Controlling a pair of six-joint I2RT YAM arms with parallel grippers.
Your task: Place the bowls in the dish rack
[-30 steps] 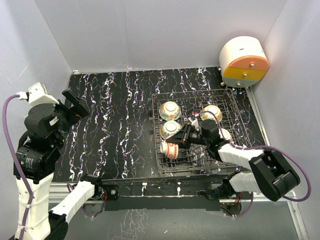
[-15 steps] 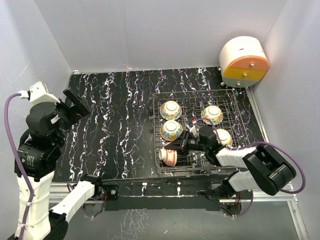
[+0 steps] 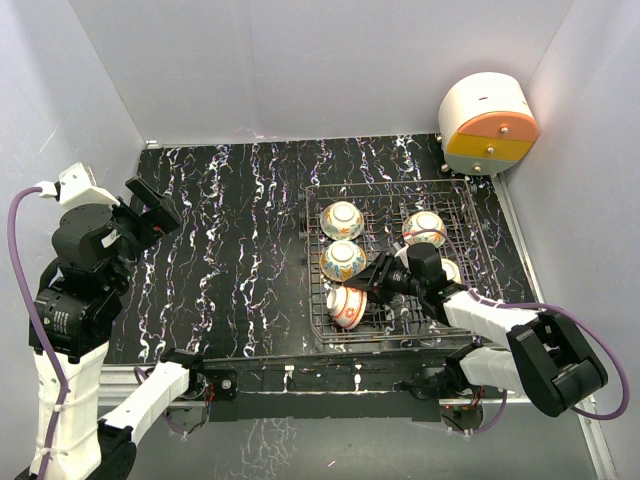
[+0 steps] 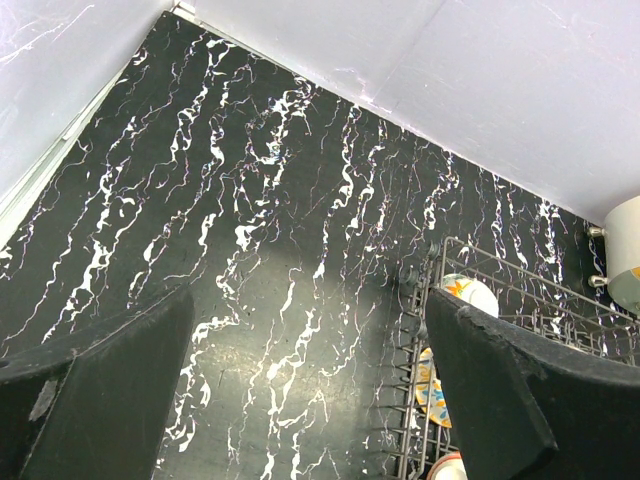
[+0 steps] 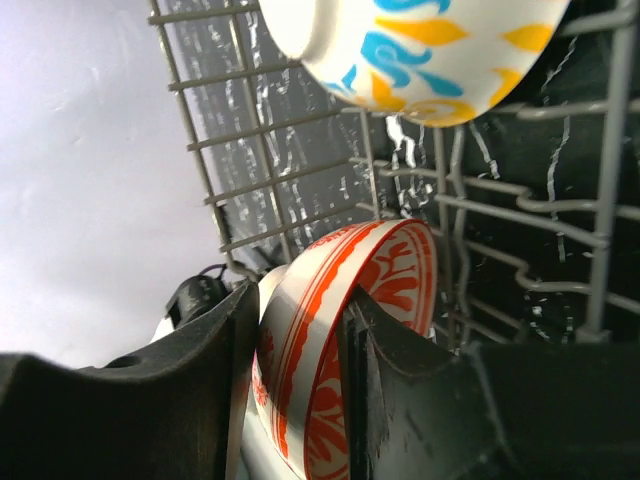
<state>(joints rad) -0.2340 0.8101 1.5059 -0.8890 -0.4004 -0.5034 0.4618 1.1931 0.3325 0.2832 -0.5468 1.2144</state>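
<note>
The dark wire dish rack [image 3: 385, 185] stands right of centre. Two yellow-patterned bowls [image 3: 341, 219] [image 3: 342, 260] lie upside down in its left column, a third [image 3: 424, 228] at its right. A fourth [image 3: 452, 270] shows partly behind my right arm. My right gripper [image 3: 372, 284] is opening at the rim of the red-orange bowl [image 3: 346, 306], which is tilted at the rack's front-left corner. In the right wrist view the rim [image 5: 330, 320] sits between the fingers [image 5: 400, 390], under a yellow-and-blue bowl [image 5: 430, 50]. My left gripper [image 3: 150, 212] is open and empty, raised at the far left.
A round white, orange and yellow drawer unit [image 3: 487, 122] stands at the back right corner. Grey walls close the back and both sides. The left wrist view shows black marbled tabletop [image 4: 270, 300] and the rack's left edge [image 4: 425, 330].
My right gripper dipped with the red-orange bowl toward the rack's front-left corner, then came slightly to the right, and the bowl has turned. The left arm has barely moved.
</note>
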